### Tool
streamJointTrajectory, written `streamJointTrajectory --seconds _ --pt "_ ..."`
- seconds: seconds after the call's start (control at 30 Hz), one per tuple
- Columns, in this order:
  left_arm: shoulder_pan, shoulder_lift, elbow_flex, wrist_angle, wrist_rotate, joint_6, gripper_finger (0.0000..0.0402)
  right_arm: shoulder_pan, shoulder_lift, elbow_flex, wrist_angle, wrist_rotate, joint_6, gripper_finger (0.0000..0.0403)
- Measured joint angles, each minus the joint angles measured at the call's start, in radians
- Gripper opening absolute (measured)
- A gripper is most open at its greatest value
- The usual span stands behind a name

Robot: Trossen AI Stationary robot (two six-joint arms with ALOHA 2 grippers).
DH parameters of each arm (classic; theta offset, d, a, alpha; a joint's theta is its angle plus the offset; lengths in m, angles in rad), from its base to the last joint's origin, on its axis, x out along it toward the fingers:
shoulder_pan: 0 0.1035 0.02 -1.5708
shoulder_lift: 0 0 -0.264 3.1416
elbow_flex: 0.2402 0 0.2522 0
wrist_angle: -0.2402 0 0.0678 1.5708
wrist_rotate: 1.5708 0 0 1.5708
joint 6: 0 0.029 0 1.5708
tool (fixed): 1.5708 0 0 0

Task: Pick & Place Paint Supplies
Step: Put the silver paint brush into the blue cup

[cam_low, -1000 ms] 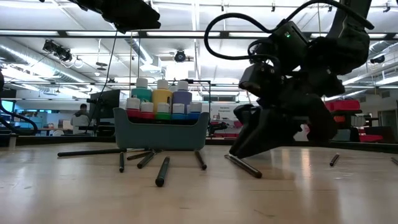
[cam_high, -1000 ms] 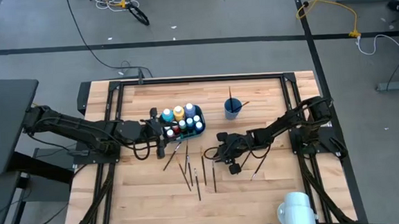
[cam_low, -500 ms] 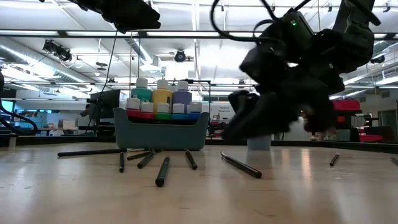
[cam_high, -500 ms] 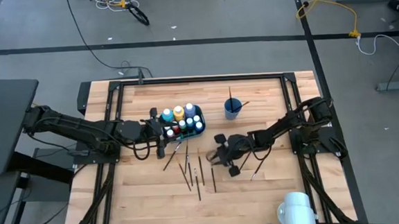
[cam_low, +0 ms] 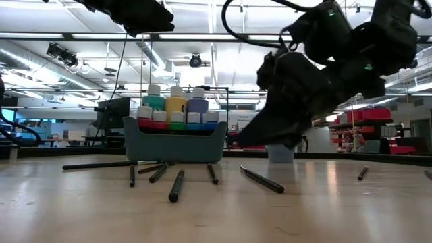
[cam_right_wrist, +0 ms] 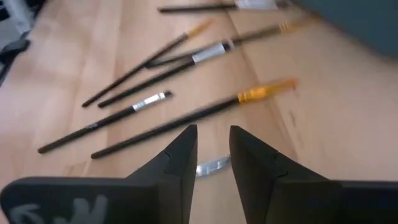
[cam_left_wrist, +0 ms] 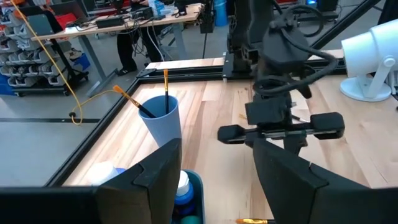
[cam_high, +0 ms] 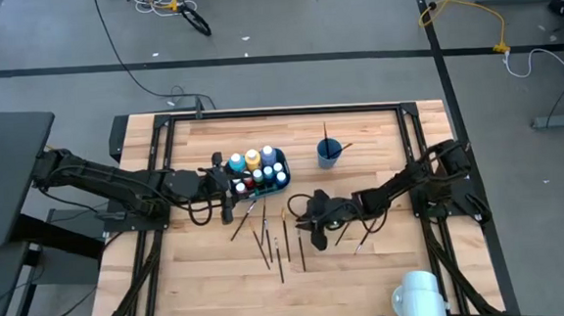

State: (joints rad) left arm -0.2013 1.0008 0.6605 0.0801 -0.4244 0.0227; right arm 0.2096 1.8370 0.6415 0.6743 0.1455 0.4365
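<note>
On the desk (cam_high: 359,134), the bin (cam_high: 260,182) of paint bottles (cam_high: 253,160) sits slightly left of centre, the cup (cam_high: 329,153) to its right, loose paintbrushes (cam_high: 278,244) scattered nearer, my right end effector (cam_high: 312,218) above them.

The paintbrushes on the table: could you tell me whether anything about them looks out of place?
Yes. Several paintbrushes lie scattered at odd angles on the bare table in front of the teal bin, while two stand in the blue cup. Nothing looks spilled or broken.

No legible text, labels or numbers.
</note>
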Motion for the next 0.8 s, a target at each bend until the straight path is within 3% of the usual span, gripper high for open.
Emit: streamJointTrajectory --seconds 0.1,0.27,0.43,0.8 --pt "0.0 0.0 0.0 0.0 0.002 0.0 0.021 0.041 0.0 0.0 -0.032 0.075 0.062 0.0092" --pt "0.0 0.0 0.0 0.0 0.0 0.0 0.021 0.086 0.0 0.093 -0.204 0.227 -0.011 0.0091" --pt "0.0 0.0 0.0 -0.001 0.0 -0.008 0.021 0.086 0.039 0.197 -0.378 0.241 -0.022 0.0093" --pt "0.0 0.0 0.0 -0.01 -0.001 -0.008 0.021 0.086 0.108 0.233 -0.409 0.275 -0.054 0.0098"
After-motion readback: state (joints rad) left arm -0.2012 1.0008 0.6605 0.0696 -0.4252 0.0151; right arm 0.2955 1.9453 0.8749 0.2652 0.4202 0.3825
